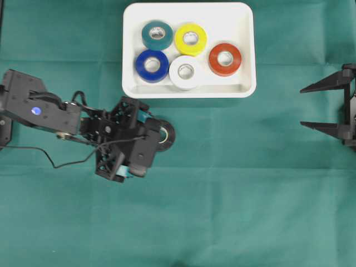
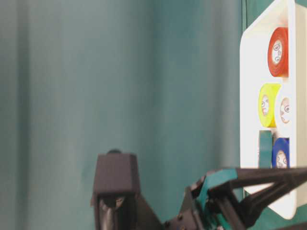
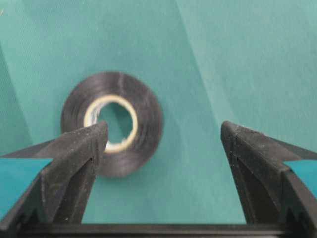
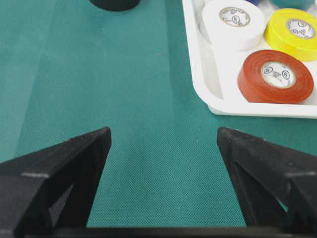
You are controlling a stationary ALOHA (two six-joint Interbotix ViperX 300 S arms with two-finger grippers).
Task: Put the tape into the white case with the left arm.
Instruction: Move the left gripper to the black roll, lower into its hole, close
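On the green cloth left of centre, left gripper [image 1: 146, 146] hovers, jaws apart, over black tape [image 1: 166, 136] lying flat just below the white case [image 1: 245, 50]. Tape sits off-centre toward one finger; closing may nudge it away. Far right, right gripper [image 1: 320, 107] spread wide, empty.

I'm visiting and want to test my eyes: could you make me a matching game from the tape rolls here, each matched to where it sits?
Things:
1. red tape
2. black tape
3. teal tape
4. white tape

Places:
A. on the green cloth, outside the white case
B. in the case, nearest its right wall
C. in the case, between blue and red
D. in the case, left of yellow

Pairs: 1-B, 2-A, 3-D, 4-C
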